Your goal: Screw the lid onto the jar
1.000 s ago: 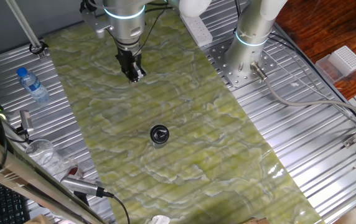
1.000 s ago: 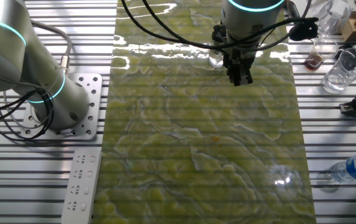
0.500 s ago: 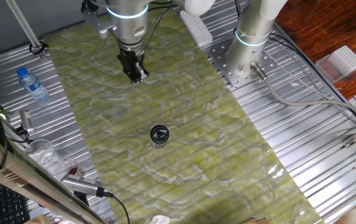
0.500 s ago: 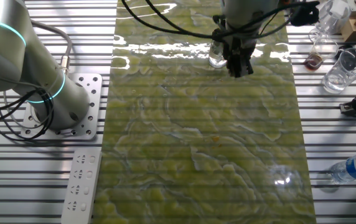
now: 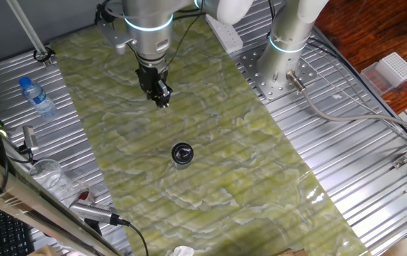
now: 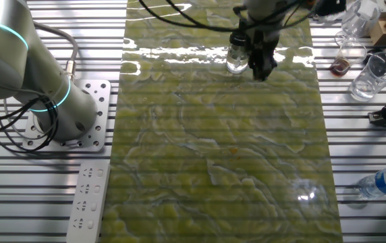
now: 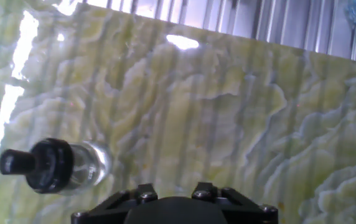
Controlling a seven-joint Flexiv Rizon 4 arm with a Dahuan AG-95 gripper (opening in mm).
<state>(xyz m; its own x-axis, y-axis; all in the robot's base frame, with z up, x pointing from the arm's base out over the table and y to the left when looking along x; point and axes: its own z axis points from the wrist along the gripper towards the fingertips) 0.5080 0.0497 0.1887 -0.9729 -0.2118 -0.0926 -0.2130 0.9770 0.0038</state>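
Observation:
The lid (image 5: 182, 151), a small black cap with a shiny grey centre, sits on top of the jar in the middle of the green mat. The jar (image 6: 236, 62) is short and clear. In the hand view the lid (image 7: 50, 165) and the jar (image 7: 92, 167) lie at the lower left. My gripper (image 5: 163, 99) hangs above the mat, short of the jar and apart from it. Seen from the other side, the gripper (image 6: 263, 73) is just right of the jar. Its fingers look closed together with nothing between them. Only the black housing (image 7: 175, 208) shows in the hand view.
A water bottle with a blue cap (image 5: 38, 98) lies on the ribbed metal left of the mat. A second arm's base (image 5: 289, 43) stands at the mat's far right edge. Glassware (image 6: 368, 77) and a power strip (image 6: 88, 199) sit beside the mat.
The gripper has travelled across the mat toward the jar and now hangs closer to it. The jar and lid have not moved.

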